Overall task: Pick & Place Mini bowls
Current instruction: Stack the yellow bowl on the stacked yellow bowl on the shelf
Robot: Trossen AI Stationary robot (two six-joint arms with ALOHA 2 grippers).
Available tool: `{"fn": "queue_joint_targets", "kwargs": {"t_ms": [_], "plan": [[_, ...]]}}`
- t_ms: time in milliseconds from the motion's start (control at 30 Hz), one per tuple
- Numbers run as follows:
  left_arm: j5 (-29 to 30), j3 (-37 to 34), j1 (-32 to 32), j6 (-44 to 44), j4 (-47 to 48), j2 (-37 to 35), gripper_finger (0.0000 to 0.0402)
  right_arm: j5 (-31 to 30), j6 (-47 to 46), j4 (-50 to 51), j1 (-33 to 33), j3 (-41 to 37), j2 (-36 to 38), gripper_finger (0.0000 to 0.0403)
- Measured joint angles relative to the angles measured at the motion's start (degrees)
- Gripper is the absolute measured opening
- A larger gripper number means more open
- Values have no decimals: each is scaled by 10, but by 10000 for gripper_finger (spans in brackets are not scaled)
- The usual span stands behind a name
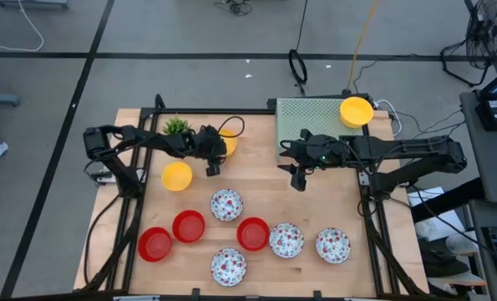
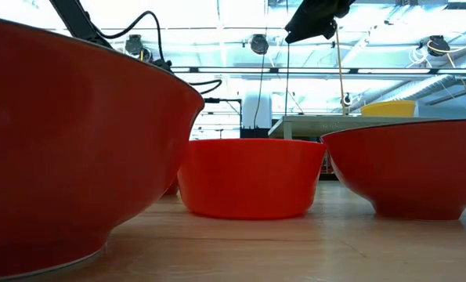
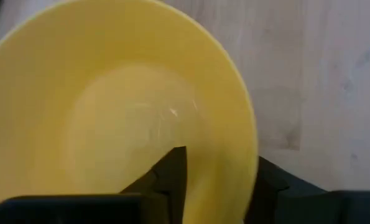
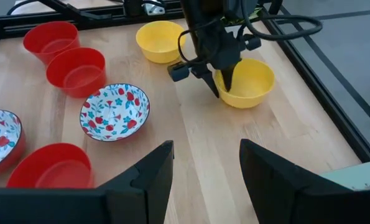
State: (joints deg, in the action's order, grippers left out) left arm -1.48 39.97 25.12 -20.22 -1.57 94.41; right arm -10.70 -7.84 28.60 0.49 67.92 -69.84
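A yellow mini bowl [image 4: 250,84] [image 1: 230,144] sits on the wood table near its far edge, beside a small green plant [image 1: 177,125]. My left gripper [image 4: 221,86] [image 3: 219,180] is closing on the rim of this bowl. A second yellow bowl [image 1: 177,176] stands to its near left. A third [image 1: 357,111] rests on the green platform [image 1: 311,121]. Red bowls [image 1: 189,226] and floral white bowls [image 1: 226,204] stand toward the near edge. My right gripper [image 4: 206,165] [image 1: 298,177] hangs open above the table's middle, holding nothing. My left gripper is closing on the yellow bowl's wall at the rim [image 3: 250,146] on the bowl's left side. One finger [image 3: 172,177] is inside the bowl and one [image 3: 268,186] outside. The fingers slant down from the table's left. The bowl's base is on the table, mouth up.
Red bowls [image 4: 76,71] and floral bowls [image 4: 115,112] fill the near half. A black frame rail [image 1: 215,113] runs along the far edge. Bare wood lies between the two grippers [image 1: 256,180]. In the low view, red bowls [image 2: 248,176] fill the foreground.
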Motion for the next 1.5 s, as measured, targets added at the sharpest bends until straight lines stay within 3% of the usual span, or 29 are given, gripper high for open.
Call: {"fn": "queue_joint_targets", "kwargs": {"t_ms": [200, 400, 533, 800, 900, 1033, 1233, 1500], "plan": [[0, 0, -1, 28, 0, -3, 16, 0, 0, 2, 0, 0, 0, 171], [-33, 0, -28, 43, 0, -33, 9, 0, 29, 4, 0, -10, 0, 171], [-98, 10, -65, 45, -1, -79, 8, 2, 111, -7, 0, -34, 0, 171], [-311, 41, -163, 70, -4, -133, 8, 10, 278, -135, 1, -108, 0, 171], [-345, 49, -207, 64, -8, -126, 5, 63, 285, -215, 4, -128, -9, 171], [-346, 49, -258, 24, -19, -119, 9, 156, 271, -265, 15, -136, -31, 171], [-356, 49, -287, -22, -75, -120, 5, 269, 231, -340, 42, -136, -75, 171], [-461, 50, -288, -13, -82, -120, 5, 275, 264, -421, 60, -136, -114, 171]]}}
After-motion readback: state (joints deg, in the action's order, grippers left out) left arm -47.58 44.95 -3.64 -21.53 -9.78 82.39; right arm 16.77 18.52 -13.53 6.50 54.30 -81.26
